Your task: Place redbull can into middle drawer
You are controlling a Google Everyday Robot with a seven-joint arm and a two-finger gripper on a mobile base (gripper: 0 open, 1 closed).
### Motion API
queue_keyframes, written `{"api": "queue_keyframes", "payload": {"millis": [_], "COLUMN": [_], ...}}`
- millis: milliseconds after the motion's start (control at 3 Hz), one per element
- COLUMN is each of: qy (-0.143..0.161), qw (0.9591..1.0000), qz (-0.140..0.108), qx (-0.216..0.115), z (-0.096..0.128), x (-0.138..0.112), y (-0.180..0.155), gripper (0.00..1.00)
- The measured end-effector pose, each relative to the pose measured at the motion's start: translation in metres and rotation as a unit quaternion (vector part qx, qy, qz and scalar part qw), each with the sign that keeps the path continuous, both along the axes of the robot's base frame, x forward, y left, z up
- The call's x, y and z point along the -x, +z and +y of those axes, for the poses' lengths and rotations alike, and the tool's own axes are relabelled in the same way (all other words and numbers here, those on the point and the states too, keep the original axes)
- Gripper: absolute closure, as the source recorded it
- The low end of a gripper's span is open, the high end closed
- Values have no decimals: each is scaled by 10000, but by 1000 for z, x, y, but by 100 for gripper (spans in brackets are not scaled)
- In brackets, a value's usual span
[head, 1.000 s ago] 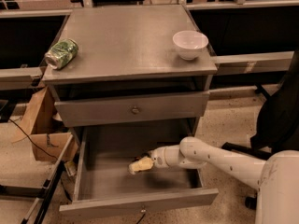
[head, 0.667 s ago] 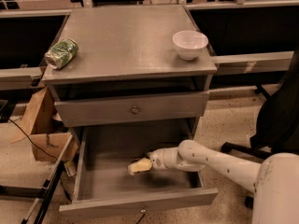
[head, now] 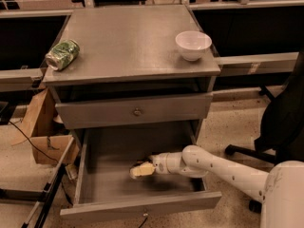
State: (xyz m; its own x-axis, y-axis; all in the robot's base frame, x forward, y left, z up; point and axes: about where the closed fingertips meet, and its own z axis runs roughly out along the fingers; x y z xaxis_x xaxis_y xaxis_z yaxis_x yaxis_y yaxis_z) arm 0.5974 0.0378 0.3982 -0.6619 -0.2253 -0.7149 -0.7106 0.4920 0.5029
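The middle drawer [head: 140,206] is pulled wide open at the bottom of the grey cabinet. My gripper [head: 141,170] reaches in from the right and sits low inside the drawer box, near its middle, just above the drawer floor. Its pale yellowish tip points left. The redbull can does not show anywhere; whether it is in the gripper I cannot tell.
The upper drawer front [head: 135,111] with a round knob is shut. A green-patterned can [head: 62,54] lies on its side at the cabinet top's left edge. A white bowl [head: 193,44] stands at the top's right. Cardboard boxes [head: 45,137] stand left; a black chair [head: 285,118] stands right.
My gripper has crept slightly left and a little lower inside the open drawer. Nothing else has moved.
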Motion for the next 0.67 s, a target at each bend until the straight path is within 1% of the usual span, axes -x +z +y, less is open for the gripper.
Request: {"api": "queue_keyframes", "payload": {"millis": [333, 667], "qy": [0, 0], "qw": [10000, 10000], "qz": [0, 0], "qx": [0, 0], "z": [0, 0], "x": [0, 0], "y": [0, 0], "gripper": [0, 0]}}
